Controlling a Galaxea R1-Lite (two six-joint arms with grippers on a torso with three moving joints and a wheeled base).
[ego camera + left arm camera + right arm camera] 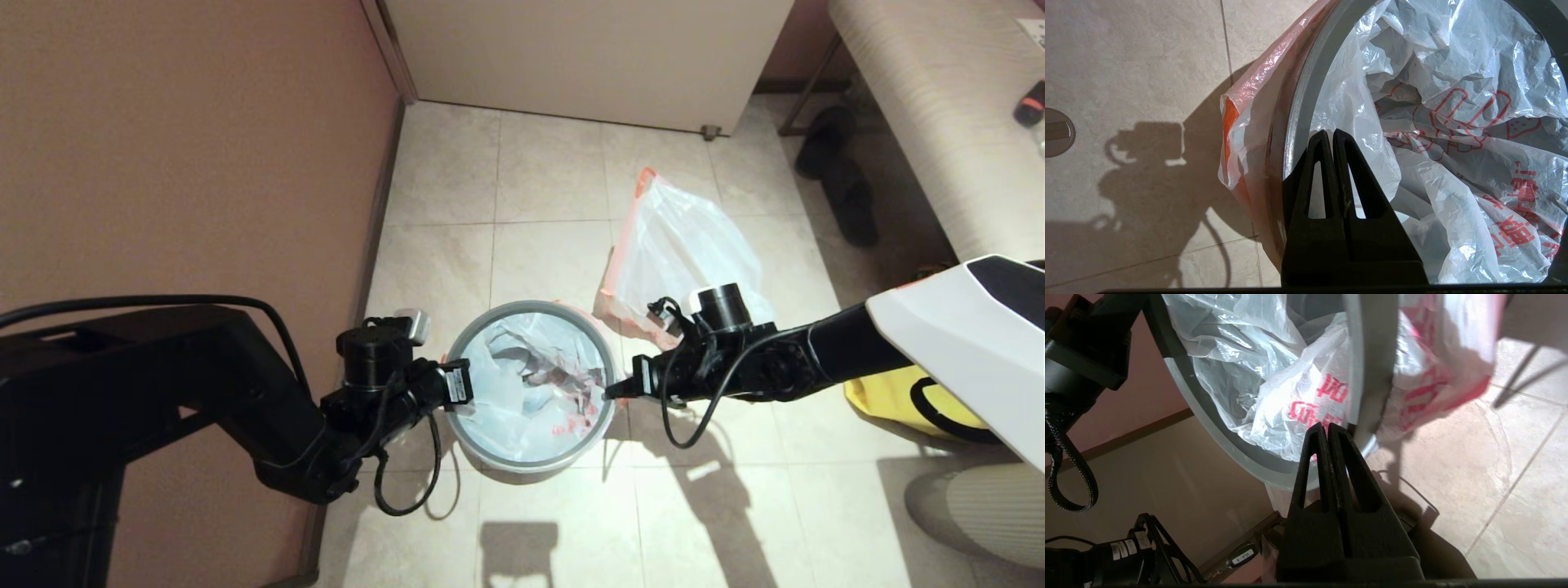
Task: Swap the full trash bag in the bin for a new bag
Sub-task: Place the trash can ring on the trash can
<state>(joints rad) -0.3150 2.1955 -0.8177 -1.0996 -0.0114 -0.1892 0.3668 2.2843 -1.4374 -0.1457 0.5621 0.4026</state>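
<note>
Our left gripper (1332,136) sits fully closed at the bin's (465,433) left rim, gripping nothing we can see. Our right gripper (1327,430), fingers pressed together and empty, sits at the opposite rim. Inside the bin the full trash bag (531,384) holds crumpled plastic, while the new bag (682,249) rests on the floor behind.

full trash bag (1453,134) | red Chinese print, illegible | arm label (1244,555) | unreadable
</note>
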